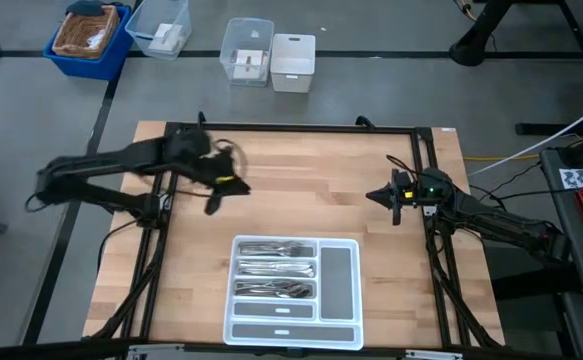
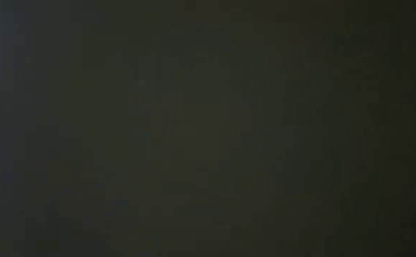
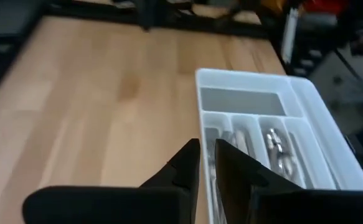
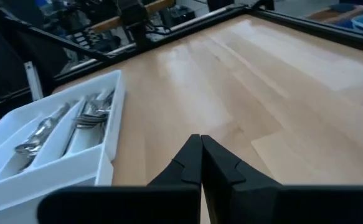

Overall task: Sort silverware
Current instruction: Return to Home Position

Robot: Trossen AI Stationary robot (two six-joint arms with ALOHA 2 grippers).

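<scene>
Silverware (image 1: 274, 268) in tray (image 1: 340, 278), left tool (image 3: 207, 146) barely ajar, empty, right tool (image 4: 200, 140) closed

The shiny silver silverware (image 1: 275, 269) is laid flat and lengthwise, sorted into three parallel side-by-side compartments of the white tray (image 1: 293, 337), handles aligned.
</scene>
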